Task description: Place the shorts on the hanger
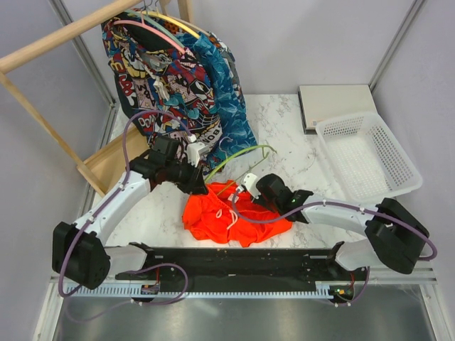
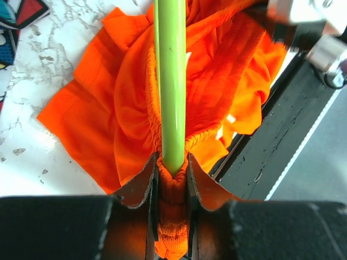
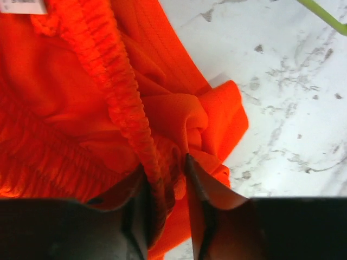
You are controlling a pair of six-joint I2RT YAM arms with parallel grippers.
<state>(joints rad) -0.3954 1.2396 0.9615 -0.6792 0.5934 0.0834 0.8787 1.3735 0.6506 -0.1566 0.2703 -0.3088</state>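
Note:
The orange-red shorts (image 1: pixel 227 217) lie bunched on the marble table between the two arms. The lime-green hanger (image 1: pixel 242 155) slants from the left gripper up to the right, above the shorts. My left gripper (image 1: pixel 193 176) is shut on the hanger's bar (image 2: pixel 171 81) together with a fold of the shorts' elastic waistband (image 2: pixel 172 216); the fabric (image 2: pixel 108 108) spreads out under the bar. My right gripper (image 1: pixel 250 186) is closing on the shorts' waistband (image 3: pixel 116 92) at their upper right edge. A thin piece of the hanger (image 3: pixel 325 16) shows at the top right of the right wrist view.
A comic-print garment (image 1: pixel 156 78) and a blue patterned garment (image 1: pixel 226 92) hang on a wooden rack (image 1: pixel 57 42) at the back left. A white basket (image 1: pixel 370 156) and a grey box (image 1: pixel 334 103) sit at the back right. A black rail (image 1: pixel 234 259) runs along the front.

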